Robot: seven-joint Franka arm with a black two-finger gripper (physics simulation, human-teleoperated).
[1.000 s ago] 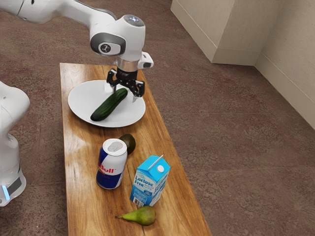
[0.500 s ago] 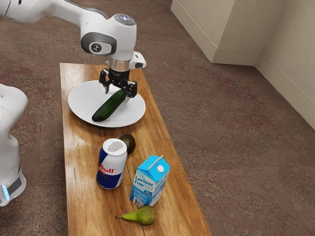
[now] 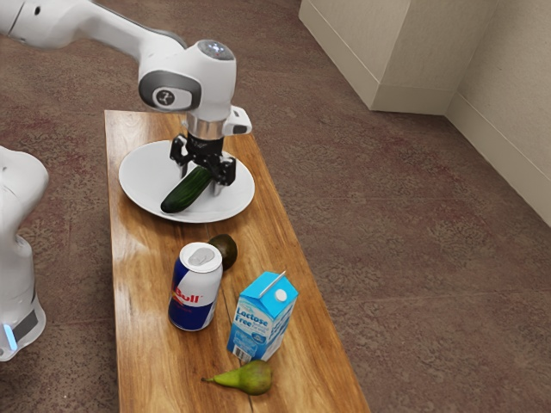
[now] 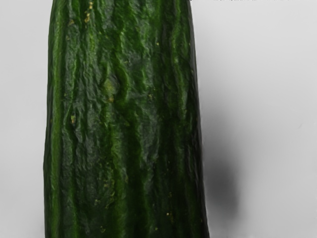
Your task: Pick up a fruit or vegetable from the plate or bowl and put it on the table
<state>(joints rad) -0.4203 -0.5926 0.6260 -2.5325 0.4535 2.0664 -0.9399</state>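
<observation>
In the exterior view my gripper (image 3: 200, 180) is low over the white plate (image 3: 138, 184), its open fingers on either side of the upper part of the dark green cucumber (image 3: 182, 194). The cucumber lies slantwise on the plate, its far end hidden under my hand. Close below my hand in the wrist view, the ridged cucumber (image 4: 121, 119) runs across the pale plate (image 4: 267, 99), with a dark shadow beside it.
On the wooden table (image 3: 142, 275), nearer the camera, stand a Red Bull can (image 3: 196, 292) and a blue-and-white milk carton (image 3: 262, 318). A dark round fruit (image 3: 225, 251) sits behind the can. A green pear (image 3: 248, 377) lies before the carton.
My hand has shifted toward the exterior view's left, along the cucumber, and then come down lower over it. The can, carton and pear have not moved.
</observation>
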